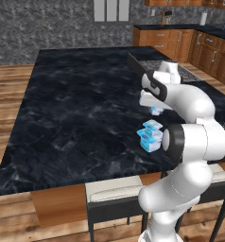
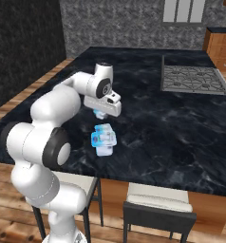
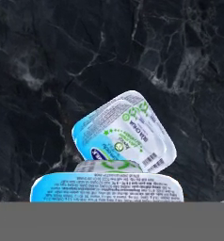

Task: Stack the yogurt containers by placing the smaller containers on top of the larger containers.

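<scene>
My gripper (image 1: 156, 110) (image 2: 101, 114) hangs over the dark island counter (image 1: 76, 108), shut on a smaller container, a little white cup with a light-blue lid (image 3: 107, 187). The cup lies so close in the hand view that it covers the fingertips. Just nearer the counter's front edge, and lower, stands a pile of yogurt containers (image 1: 150, 135) (image 2: 104, 140). There another smaller container (image 1: 152, 125) rests askew on the larger container, a wide white tub (image 1: 151, 143) (image 2: 105, 149). A tilted blue-and-white lid (image 3: 125, 134) of that pile shows beyond the held cup.
A cooktop (image 2: 193, 78) is set into the counter at the far right. Two stools (image 2: 155, 209) (image 1: 112, 198) stand under the front edge. Wooden cabinets (image 1: 180, 40) line the back right. Bare counter (image 2: 181, 137) spreads around the pile.
</scene>
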Tool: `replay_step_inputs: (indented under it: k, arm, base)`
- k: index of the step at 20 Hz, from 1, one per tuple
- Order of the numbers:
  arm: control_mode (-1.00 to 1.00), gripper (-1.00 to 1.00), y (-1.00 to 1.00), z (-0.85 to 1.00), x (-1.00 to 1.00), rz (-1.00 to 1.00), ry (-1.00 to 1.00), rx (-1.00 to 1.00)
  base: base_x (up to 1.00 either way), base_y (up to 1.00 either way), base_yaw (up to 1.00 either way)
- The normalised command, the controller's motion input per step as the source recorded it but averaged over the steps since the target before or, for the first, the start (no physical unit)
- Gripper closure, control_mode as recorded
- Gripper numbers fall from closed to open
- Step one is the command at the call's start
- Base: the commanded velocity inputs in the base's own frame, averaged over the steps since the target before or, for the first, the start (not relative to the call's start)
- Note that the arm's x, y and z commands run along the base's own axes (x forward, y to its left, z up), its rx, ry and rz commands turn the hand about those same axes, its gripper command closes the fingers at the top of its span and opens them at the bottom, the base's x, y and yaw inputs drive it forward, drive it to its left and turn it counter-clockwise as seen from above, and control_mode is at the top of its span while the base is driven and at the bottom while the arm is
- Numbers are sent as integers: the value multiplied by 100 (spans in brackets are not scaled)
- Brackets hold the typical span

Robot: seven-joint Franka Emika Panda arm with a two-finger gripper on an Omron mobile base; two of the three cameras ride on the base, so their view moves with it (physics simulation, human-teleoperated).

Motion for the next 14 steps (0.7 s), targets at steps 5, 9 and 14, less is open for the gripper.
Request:
replay_step_inputs:
  k: [5, 9, 14]
  arm:
    - [-100, 100, 0, -15, 0, 0, 0, 0]
    - [-100, 100, 0, -15, 0, 0, 0, 0]
    - [-100, 100, 0, -17, 0, 0, 0, 0]
  base:
    - [0, 0, 0]
    - [0, 0, 0]
    - [0, 0, 0]
